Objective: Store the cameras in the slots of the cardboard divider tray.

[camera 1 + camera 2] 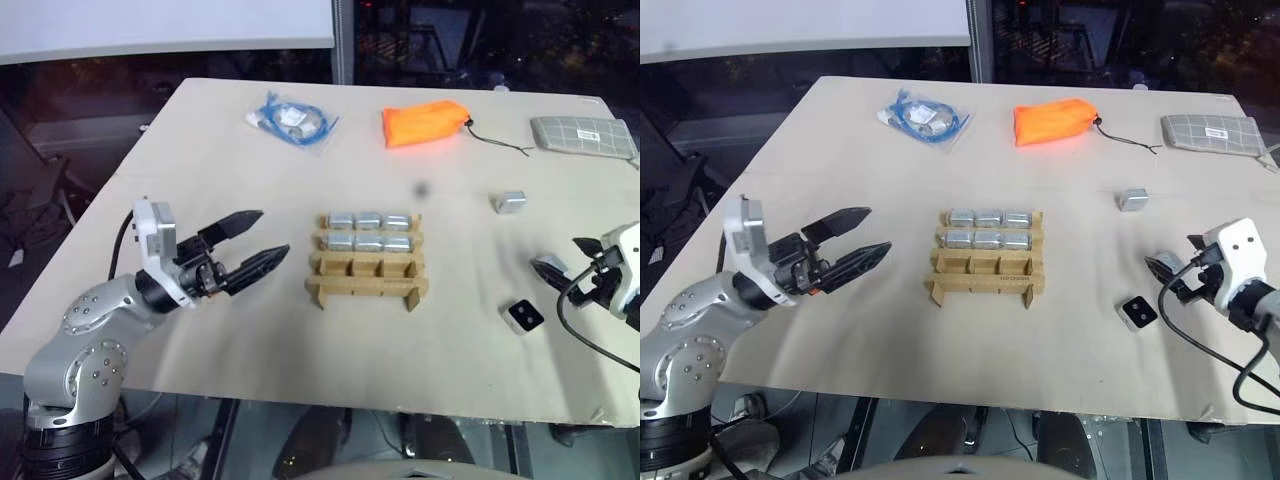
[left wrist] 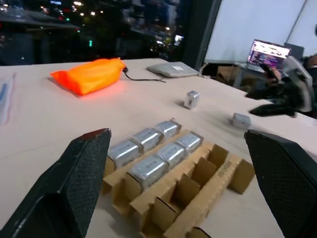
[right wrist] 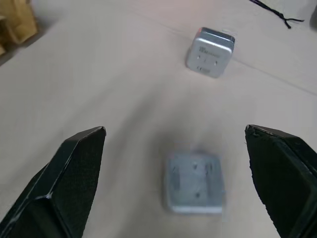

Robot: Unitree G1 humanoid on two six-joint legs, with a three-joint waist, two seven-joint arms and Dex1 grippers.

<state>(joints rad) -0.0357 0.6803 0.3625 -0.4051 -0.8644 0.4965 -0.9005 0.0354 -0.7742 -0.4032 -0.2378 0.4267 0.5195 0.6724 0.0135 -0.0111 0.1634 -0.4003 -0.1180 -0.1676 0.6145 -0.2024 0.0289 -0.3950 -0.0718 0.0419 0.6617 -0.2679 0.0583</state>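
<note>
Both claws hang above the table with nothing in them. On the robot's left, the left claw has its 2 black fingers spread wide and aims across toward the cardboard divider tray, which sits a little way ahead of its tips, near but apart from them. From that wrist, the tray lies straight between the fingers: 6 cameras fill the 2 rows farther from the robot, 3 silver blocks side by side in each, while the row of 3 slots nearest the robot stands bare.

Over on the robot's right, the right claw is just as wide open and tilts downward. A loose camera lies flat on the table just beside its tips, toward the tray side, black lens face turned up in the head view; from the right wrist another, silver-grey one appears squarely between the 2 fingers, not touched by either. Beyond that claw, farther from the robot, a third loose camera rests on the table, well apart from the first.

Past both claws, along the far part of the table, lie a clear bag holding a blue cable, an orange pouch with a black cord, and a grey patterned pad at the far right.
</note>
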